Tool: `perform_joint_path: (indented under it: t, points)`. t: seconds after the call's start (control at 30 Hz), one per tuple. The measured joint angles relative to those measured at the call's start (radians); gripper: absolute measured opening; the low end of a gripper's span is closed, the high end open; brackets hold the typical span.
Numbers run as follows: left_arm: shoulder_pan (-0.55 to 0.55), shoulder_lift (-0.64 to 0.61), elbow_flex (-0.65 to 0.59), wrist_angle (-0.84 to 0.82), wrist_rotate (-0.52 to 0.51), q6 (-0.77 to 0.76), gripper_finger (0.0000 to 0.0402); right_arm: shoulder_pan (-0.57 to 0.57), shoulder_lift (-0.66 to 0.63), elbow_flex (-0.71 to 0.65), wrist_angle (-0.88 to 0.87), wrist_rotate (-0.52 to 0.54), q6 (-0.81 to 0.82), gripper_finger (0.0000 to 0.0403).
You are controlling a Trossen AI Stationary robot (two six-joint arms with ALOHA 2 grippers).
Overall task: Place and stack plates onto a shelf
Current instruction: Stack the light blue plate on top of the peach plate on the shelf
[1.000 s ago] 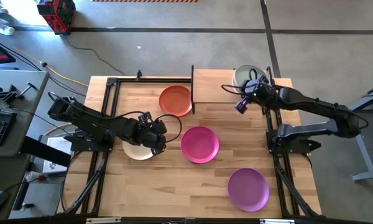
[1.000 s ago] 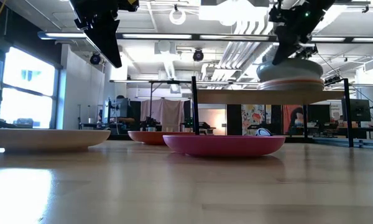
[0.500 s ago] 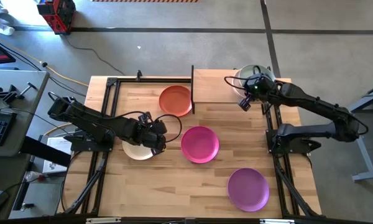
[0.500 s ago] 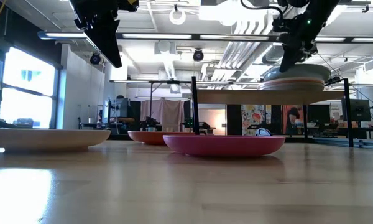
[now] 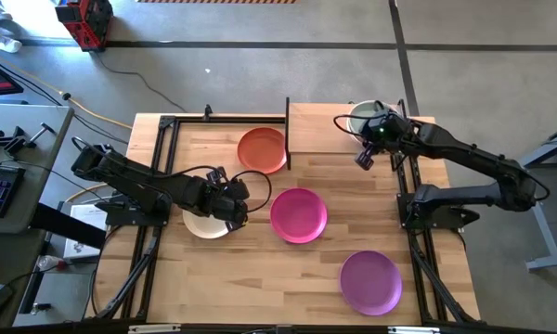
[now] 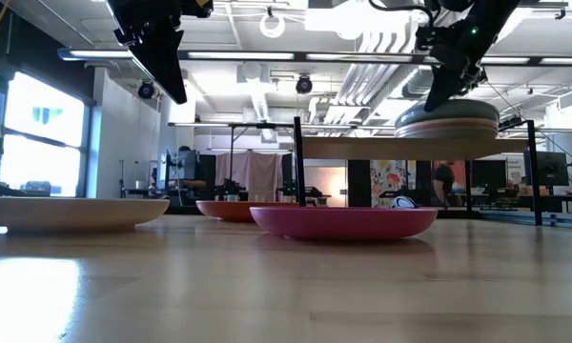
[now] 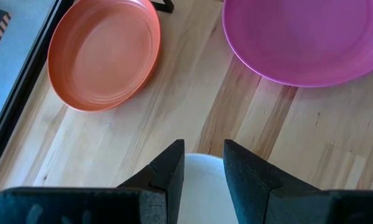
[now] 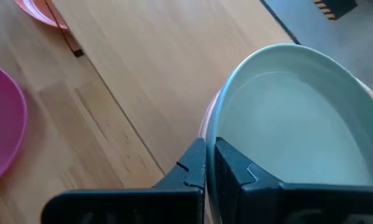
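A pale green plate [image 8: 298,130] tops a stack of plates [image 6: 448,119] on the raised shelf [image 5: 320,130] at the far right. My right gripper [image 5: 364,156] is shut at that plate's near rim. On the tabletop an orange-red plate [image 5: 262,150], a magenta plate [image 5: 298,215], a purple plate [image 5: 370,281] and a cream plate [image 5: 200,225] lie on their bases. My left gripper [image 7: 204,163] hovers open well above the cream plate [image 7: 205,190], with nothing between its fingers. My right gripper's shut fingertips [image 8: 205,152] pinch the pale green plate's near rim [image 8: 212,121], slanting down from the shelf's near side. In the low view they meet the stack's top edge [image 6: 429,107]. The plate lies flat on the stack, a peach plate's edge [image 8: 205,127] showing beneath it.
A black post [image 5: 288,130] stands at the shelf's left end, beside the orange-red plate. Black frame rails [image 5: 162,139] run along the table's left and right sides. The shelf's left half [image 5: 311,134] is bare wood.
My right gripper, shut throughout, has dipped a little and its wrist has turned. In the low view the top of the stack has sunk from a raised hump to lie flatter.
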Motion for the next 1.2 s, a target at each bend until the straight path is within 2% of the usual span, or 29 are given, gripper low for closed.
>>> perform_joint_path:
  t: [0.47,0.9,1.07,1.2]
  points:
    - [0.0,0.0,0.0,0.0,0.0,0.0,0.0101,-0.003,0.056,0.001,-0.008,0.027,-0.006,0.0006]
    - [0.0,0.0,0.0,0.0,0.0,0.0,0.0101,-0.002,0.058,0.001,-0.008,0.044,-0.006,0.0086]
    - [0.0,0.0,0.0,0.0,0.0,0.0,0.0101,-0.002,0.058,0.001,-0.008,-0.048,-0.003,0.0104]
    - [0.002,0.0,0.0,0.0,0.0,0.0,0.0101,-0.002,0.058,0.001,-0.007,-0.05,0.013,0.0106]
